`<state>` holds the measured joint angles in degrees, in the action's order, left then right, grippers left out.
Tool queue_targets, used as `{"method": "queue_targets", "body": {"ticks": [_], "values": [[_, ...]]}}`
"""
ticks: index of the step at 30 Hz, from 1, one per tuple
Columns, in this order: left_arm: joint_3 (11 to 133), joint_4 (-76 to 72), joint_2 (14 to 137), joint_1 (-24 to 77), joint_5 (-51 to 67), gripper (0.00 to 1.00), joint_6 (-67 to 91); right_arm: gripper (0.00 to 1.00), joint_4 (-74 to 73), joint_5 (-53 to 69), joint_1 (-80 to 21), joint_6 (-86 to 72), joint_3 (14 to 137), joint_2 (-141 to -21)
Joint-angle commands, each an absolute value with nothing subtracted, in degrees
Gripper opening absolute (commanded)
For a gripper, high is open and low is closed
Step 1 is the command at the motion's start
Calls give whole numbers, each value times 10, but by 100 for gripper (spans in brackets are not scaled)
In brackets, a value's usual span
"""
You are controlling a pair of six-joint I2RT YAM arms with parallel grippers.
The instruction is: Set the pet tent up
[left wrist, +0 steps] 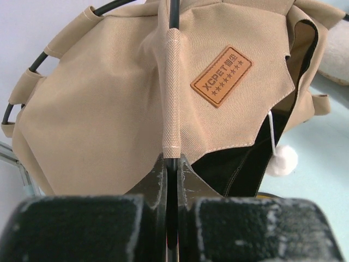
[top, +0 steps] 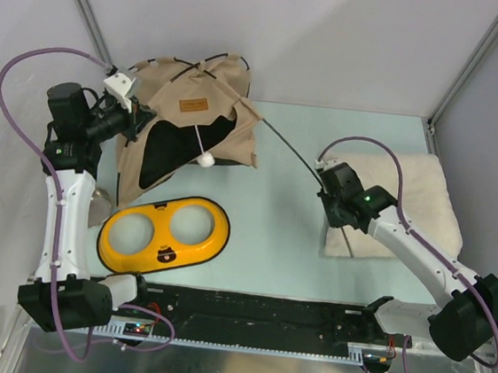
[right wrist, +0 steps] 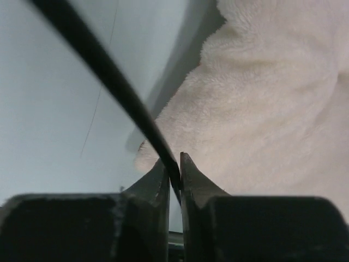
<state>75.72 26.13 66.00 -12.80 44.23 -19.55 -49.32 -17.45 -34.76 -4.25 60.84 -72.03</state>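
on tent poles (top: 293,151), l claw (left wrist: 172,164), r claw (right wrist: 174,164) clamped

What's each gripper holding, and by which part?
Both hold poles of the pet tent: left gripper just below a fabric sleeve, right gripper near the free end of a bare pole.

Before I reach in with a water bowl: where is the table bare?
The widest bare patch of table is central, bordered by the tent, the yellow feeder and the pillow. A narrower strip runs along the far edge, behind the pole in the right end effector. The left side is crowded: tent, feeder and left arm.
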Motion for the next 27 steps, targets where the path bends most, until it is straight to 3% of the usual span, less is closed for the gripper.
{"method": "queue_targets", "body": {"ticks": [1, 3, 9, 17, 22, 27], "values": [[766, 222, 641, -134, 429, 0, -198, 5, -476, -191, -360, -51, 623, -715], [767, 222, 644, -134, 418, 4, -191, 1, -475, -196, -369, -51, 623, -713], [766, 223, 642, -133, 416, 30, -176, 0, -462, -232, -420, -44, 622, -689], [745, 221, 618, -133, 385, 72, -157, 0, -474, -269, -494, -78, 634, -657], [736, 215, 616, -115, 281, 80, -70, 0, -507, -299, -523, -154, 648, -665], [737, 214, 624, -87, 184, 82, 59, 0, -533, -349, -553, -256, 657, -682]]}}
